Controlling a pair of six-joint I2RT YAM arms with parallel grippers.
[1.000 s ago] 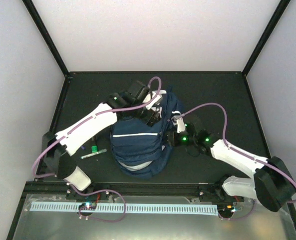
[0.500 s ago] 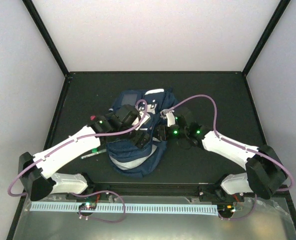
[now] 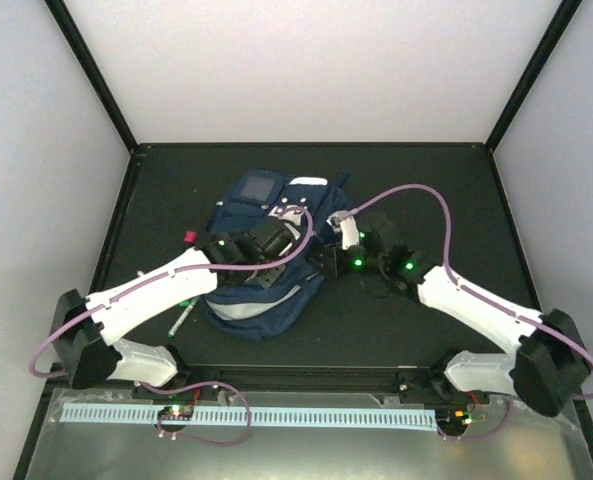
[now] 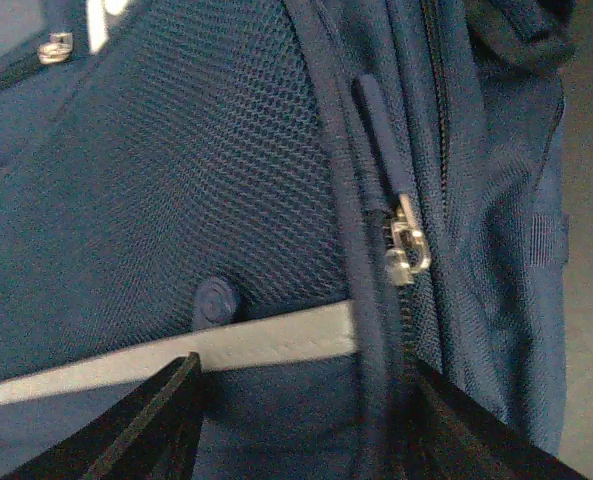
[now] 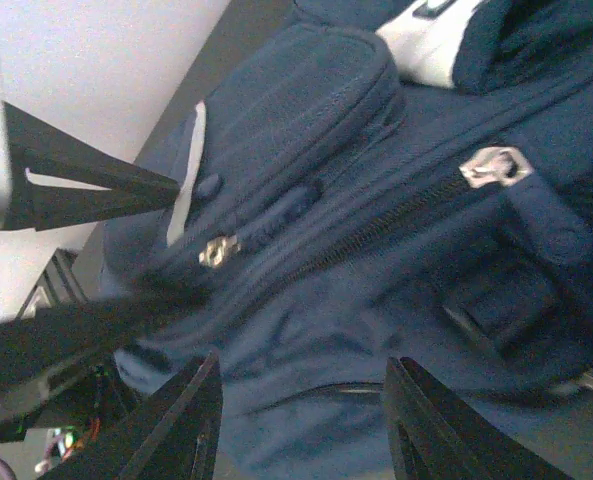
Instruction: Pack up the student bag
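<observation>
Student bag (image 3: 248,310) lying mid-table with an arm at each side

From where I am standing, the black table (image 3: 426,190) is filling the floor of the enclosure. The navy student bag is lying flat on it, a little left of centre. Its top end is pointing toward the far wall and its rounded bottom toward the arm bases.

The left arm (image 3: 146,295) is reaching in low across the bag's near left side, and the right arm (image 3: 476,305) is coming in against its right edge. The left gripper (image 4: 304,362) is sitting down on the fabric. Its jaws are standing moderately apart, straddling the piped seam beside the zip, and I cannot tell whether they are pinching it. The right gripper (image 5: 304,358) is showing a similar middling gap with blue cloth between the fingers, and again I cannot tell whether it is clamping.

A white pen (image 3: 181,318) is lying on the table just left of the bag, under the left arm. A small red object (image 3: 189,237) is sitting farther back on that side. A white stripe (image 4: 226,345) is running across the mesh panel, and a metal zip pull (image 4: 406,250) is resting on the closed zip beside it.
</observation>
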